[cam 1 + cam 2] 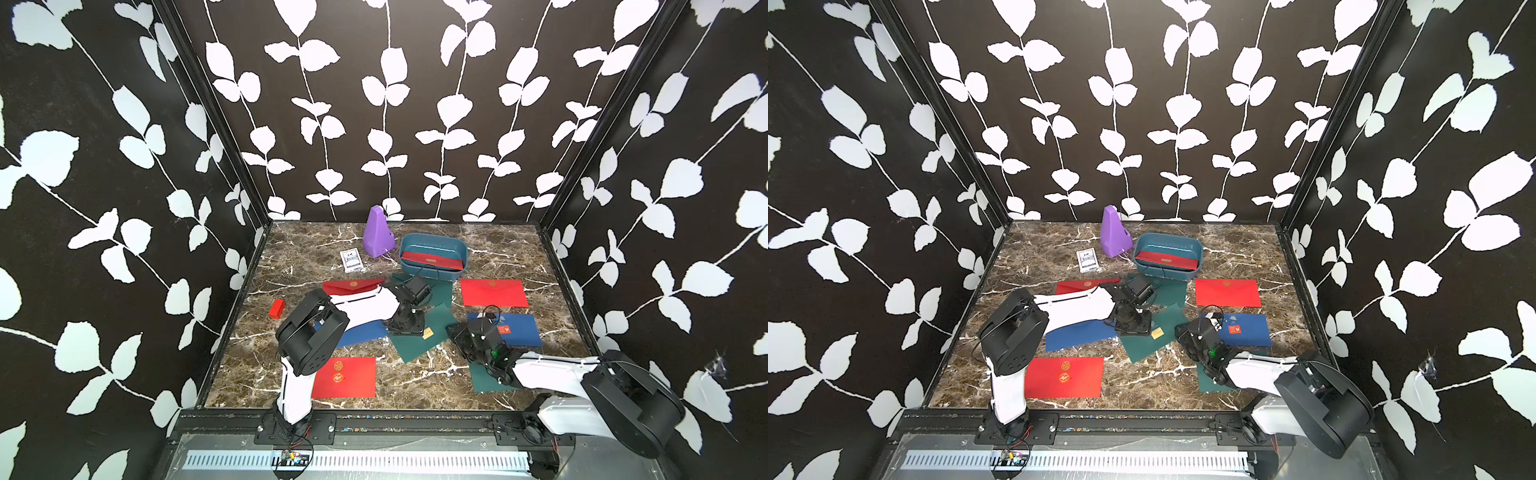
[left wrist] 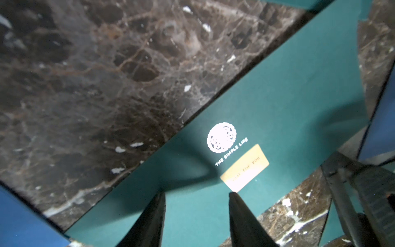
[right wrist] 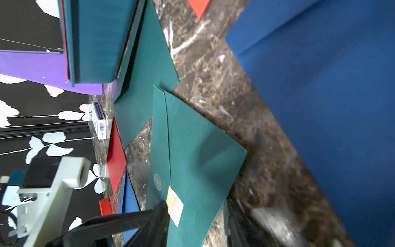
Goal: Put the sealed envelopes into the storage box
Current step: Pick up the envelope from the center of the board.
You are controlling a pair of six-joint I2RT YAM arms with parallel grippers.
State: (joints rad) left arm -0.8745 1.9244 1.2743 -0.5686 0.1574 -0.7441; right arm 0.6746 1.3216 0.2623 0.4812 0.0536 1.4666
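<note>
One red envelope (image 1: 432, 258) lies in the storage box (image 1: 432, 243); the other sealed envelopes (image 1: 492, 293) lie outside it. The left gripper (image 2: 196, 193) and right gripper (image 3: 196, 203) both hold jaws apart at a green envelope (image 1: 415, 347).

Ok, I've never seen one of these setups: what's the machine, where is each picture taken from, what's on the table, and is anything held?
Two robot arms stand at the near edge of a marble table, each ending in two fingers. The two wide pictures come from one camera head above; the two close-ups come from cameras on the arms' wrists. Red, blue and green envelopes lie scattered on the table; one red envelope is in the teal storage box. A purple pyramid, a card pack and a small red block are there too. The left arm's fingers hang apart over a green envelope with a gold sticker, nothing between them. The right arm's fingers are beside it; whether they are open is unclear.
</note>
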